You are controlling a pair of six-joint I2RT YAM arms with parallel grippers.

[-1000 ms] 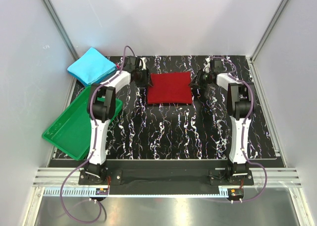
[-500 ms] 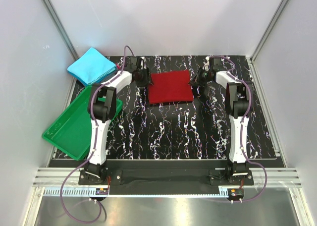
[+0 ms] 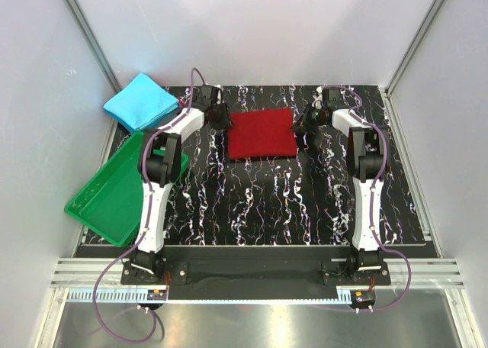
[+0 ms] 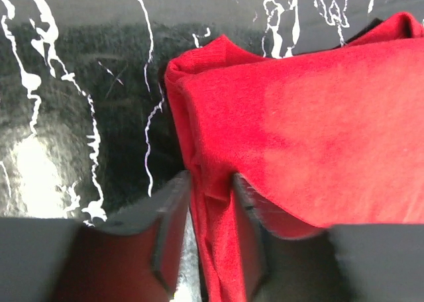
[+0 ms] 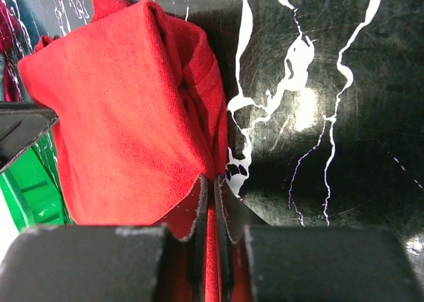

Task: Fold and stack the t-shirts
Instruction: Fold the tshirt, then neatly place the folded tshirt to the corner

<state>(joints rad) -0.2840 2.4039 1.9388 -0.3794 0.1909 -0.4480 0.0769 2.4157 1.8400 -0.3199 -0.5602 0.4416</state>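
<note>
The dark red t-shirt (image 3: 263, 134) lies folded to a flat square at the back middle of the black marbled mat. My left gripper (image 3: 222, 118) is at its left edge. In the left wrist view the jaws (image 4: 209, 181) stand apart around the shirt's folded edge (image 4: 298, 136), with a sliver of mat showing beside the left finger. My right gripper (image 3: 307, 123) is at the shirt's right edge, and its jaws (image 5: 213, 181) are pinched shut on a thin fold of the red cloth (image 5: 126, 116). The cyan-blue t-shirt (image 3: 141, 101) lies folded at the back left, off the mat's corner.
A green plastic tray (image 3: 107, 199) lies tilted over the mat's left edge, beside the left arm; a bit of it shows in the right wrist view (image 5: 40, 196). White walls and metal frame posts close in the back and both sides.
Both grippers and the red t-shirt have shifted slightly towards the back of the mat. The blue t-shirt and the tray have not moved.
</note>
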